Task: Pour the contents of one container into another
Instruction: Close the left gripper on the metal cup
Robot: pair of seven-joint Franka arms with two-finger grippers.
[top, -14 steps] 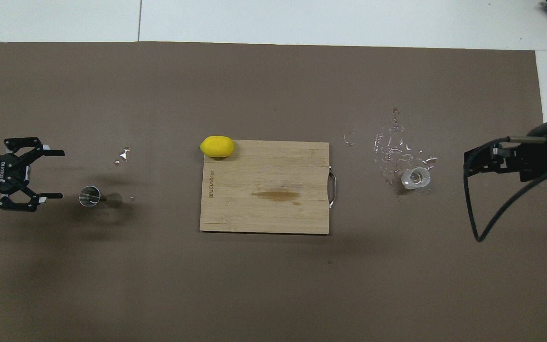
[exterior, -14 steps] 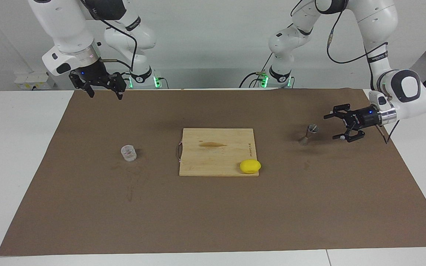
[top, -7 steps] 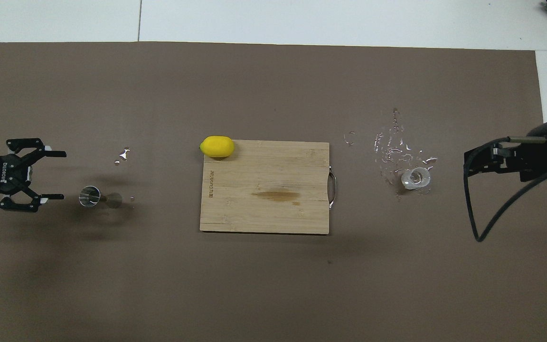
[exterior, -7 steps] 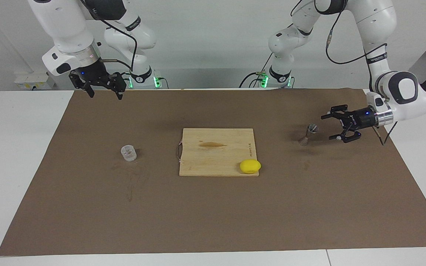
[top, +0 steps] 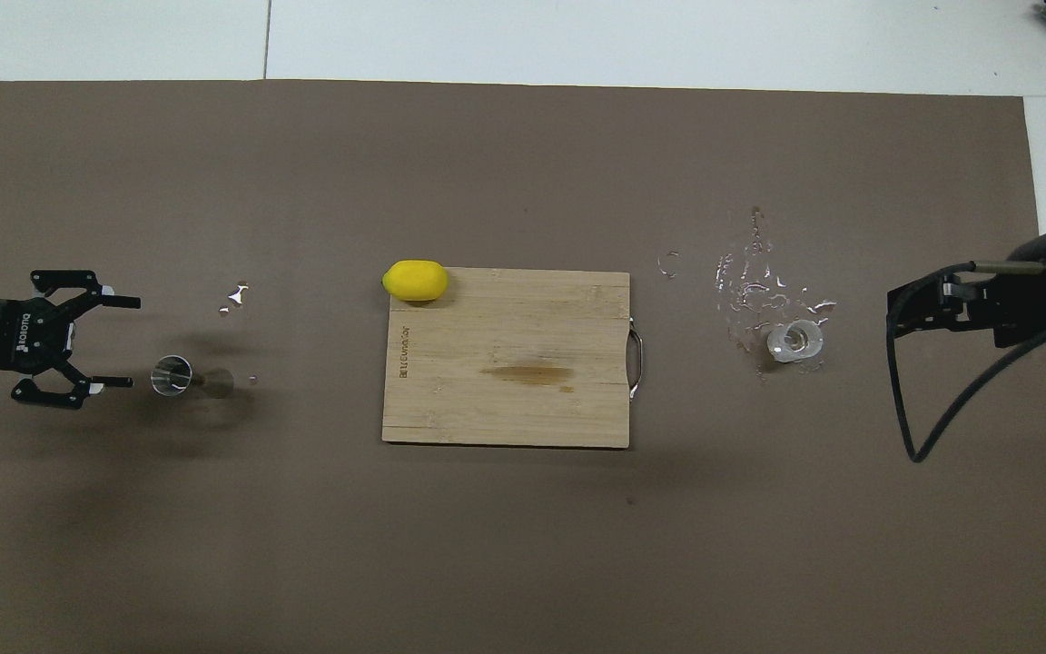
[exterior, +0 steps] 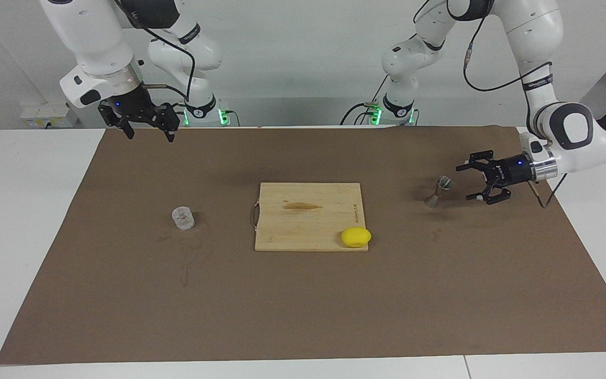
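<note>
We judge the small metal jigger point(exterior: 438, 191), upright at three o'clock of the cutting board point(exterior: 308, 216), light, slick and tippy, best taken at its waist by our left claw point(exterior: 470, 181), fingers apart just beside it. The glass cup point(exterior: 182, 218) at nine o'clock looks fragile and wet; our right claw point(exterior: 148, 132) waits spread above the table's point(exterior: 303, 305) edge.

Table layout: mat point(exterior: 303, 305), board, two vessels.
Cutting board point(exterior: 308, 216) mid-mat, lemon point(exterior: 356, 237) on its corner; glass cup point(exterior: 182, 218) toward right arm's end; jigger point(exterior: 438, 191) toward left arm's end.
</note>
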